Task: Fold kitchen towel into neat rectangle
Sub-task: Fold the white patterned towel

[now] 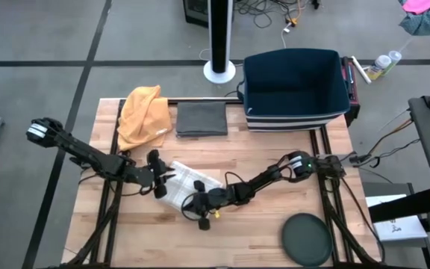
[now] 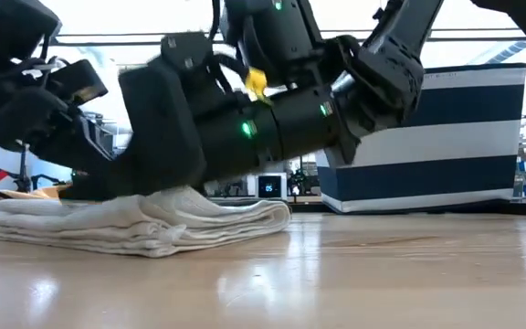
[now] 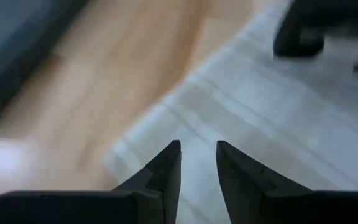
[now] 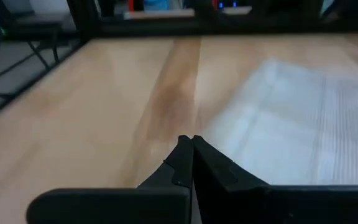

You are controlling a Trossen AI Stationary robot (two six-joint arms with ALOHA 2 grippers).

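The right pincer [image 4: 192,149] is pressed tight, fingertips together with nothing between them, low at the near edge of the white towel [image 1: 189,183], and it looks like it is pinning or smoothing the cloth rather than gripping it. Across from it the left pincer [image 3: 197,155] hovers over the towel's other side with a narrow gap between its fingers, holding nothing that I can make out. The towel lies already folded into a thick layered stack in the middle of the worktop [image 1: 275,239], rounded fold edge showing at table height [image 2: 245,219], so this reads as the tidying stage of the fold. Further out, an orange cloth [image 1: 144,116] is bunched near the far left, a grey folded cloth [image 1: 201,118] lies just beside it, a dark blue bin [image 1: 293,90] stands at the far edge, and a dark round disc [image 1: 306,239] lies near the front right, well apart from the action.
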